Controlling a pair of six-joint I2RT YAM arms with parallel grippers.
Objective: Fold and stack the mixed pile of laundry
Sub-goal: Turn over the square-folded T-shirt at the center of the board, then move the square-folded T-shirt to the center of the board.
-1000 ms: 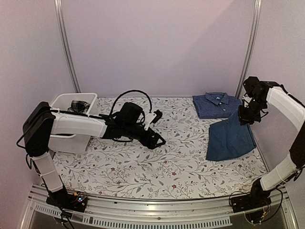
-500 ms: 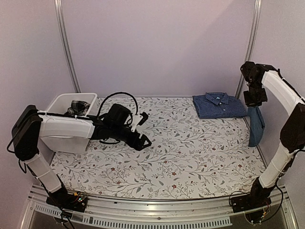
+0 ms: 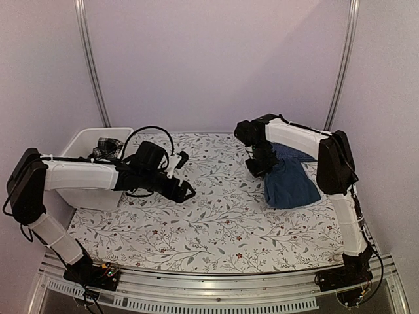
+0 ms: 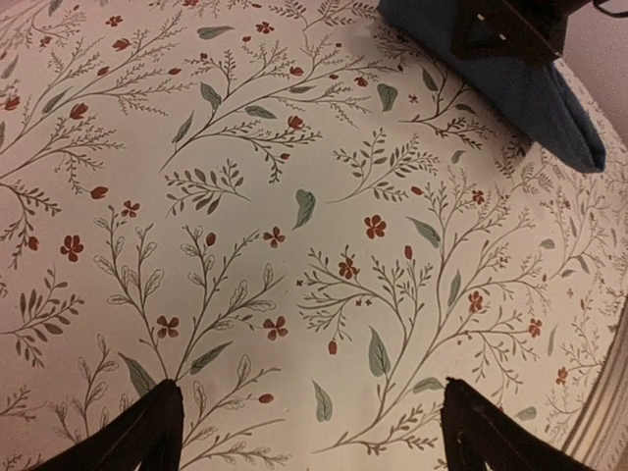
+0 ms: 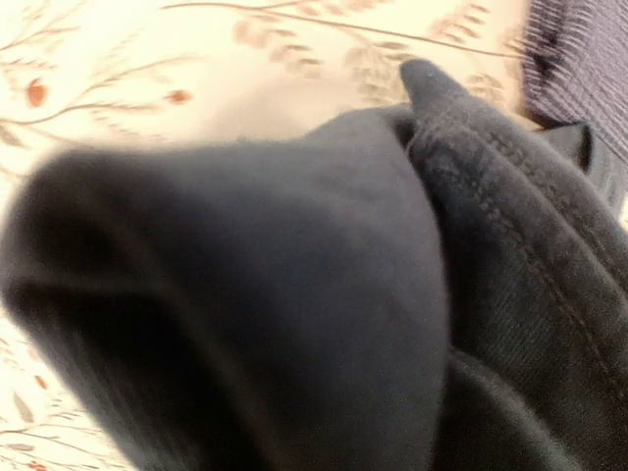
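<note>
The dark blue shorts are resting crumpled on the floral-clothed worktop [image 3: 216, 229], well right of the white tub [image 3: 78, 139], with pale lilac walls enclosing everything. The right pincer [image 3: 262, 165] is clamping their edge. The left pincer [image 3: 185, 175] is hovering spread apart beside the tub.
</note>
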